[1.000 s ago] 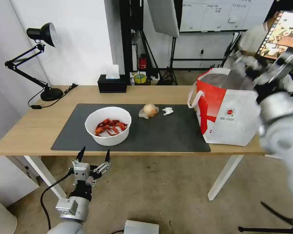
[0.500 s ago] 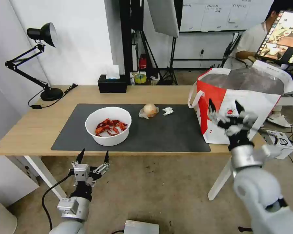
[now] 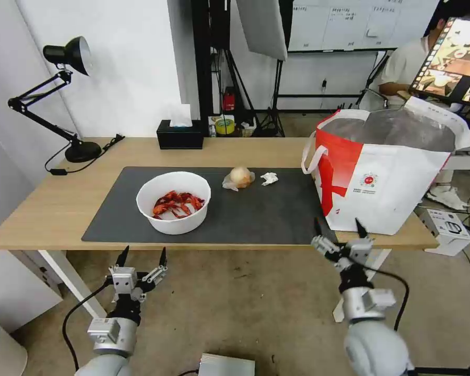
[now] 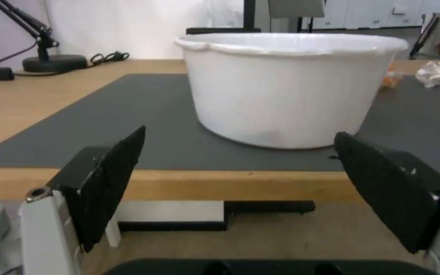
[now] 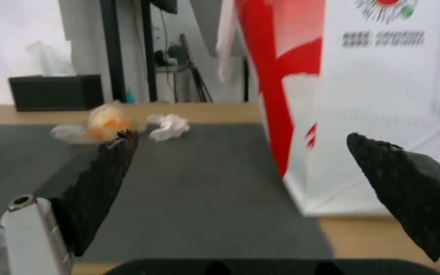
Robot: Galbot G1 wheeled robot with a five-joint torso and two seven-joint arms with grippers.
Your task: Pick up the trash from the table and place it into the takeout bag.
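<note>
Head view: white bowl (image 3: 173, 202) of red crayfish shells on the dark mat (image 3: 256, 214), wrapped yellowish ball (image 3: 239, 177) and crumpled tissue (image 3: 269, 178) farther right, takeout bag (image 3: 381, 177) upright at the tabletop (image 3: 47, 209) right end. Left hand (image 3: 141, 261) and right hand (image 3: 339, 232) hover spread, empty, at the near edge. Between picks, likely; next calls for reaching out and closing on one piece.

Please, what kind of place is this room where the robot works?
Probably an office or a filming studio, not a home: a light-wood desk with a black desk lamp, a whiteboard on the back wall, and a softbox light on a stand behind the desk.
</note>
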